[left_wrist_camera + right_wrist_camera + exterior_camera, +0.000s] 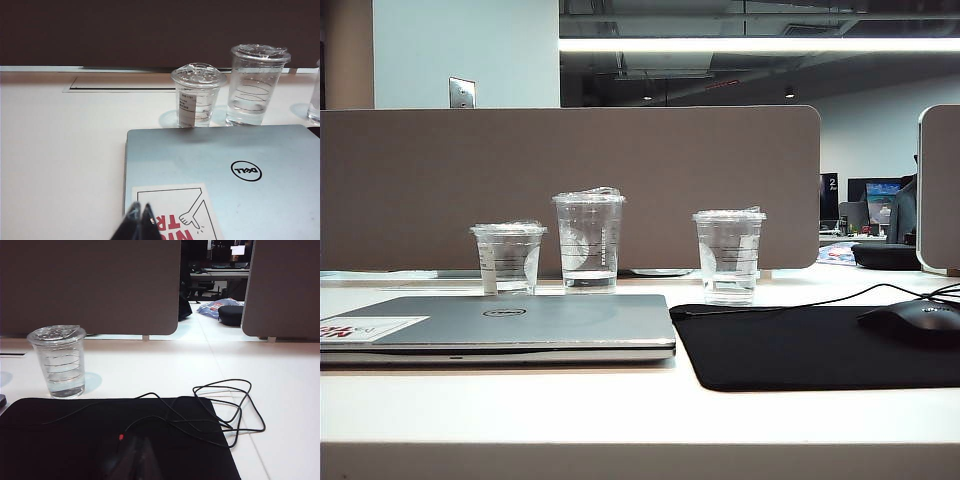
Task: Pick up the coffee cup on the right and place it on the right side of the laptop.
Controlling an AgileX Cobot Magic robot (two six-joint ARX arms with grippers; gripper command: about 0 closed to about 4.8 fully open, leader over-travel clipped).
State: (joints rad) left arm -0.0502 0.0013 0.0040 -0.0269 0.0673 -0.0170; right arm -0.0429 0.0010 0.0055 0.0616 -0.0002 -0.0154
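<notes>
Black fingers closed, high over laptop.

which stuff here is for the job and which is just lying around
For the job:
coffee cup, rightmost of three
laptop, closed
right gripper, shut, above the mouse pad
left gripper, shut, above the laptop

Lying about:
short cup
lettered cup
mouse pad
mouse
cable

Left gripper, fingers together, hovers over the laptop.
</notes>
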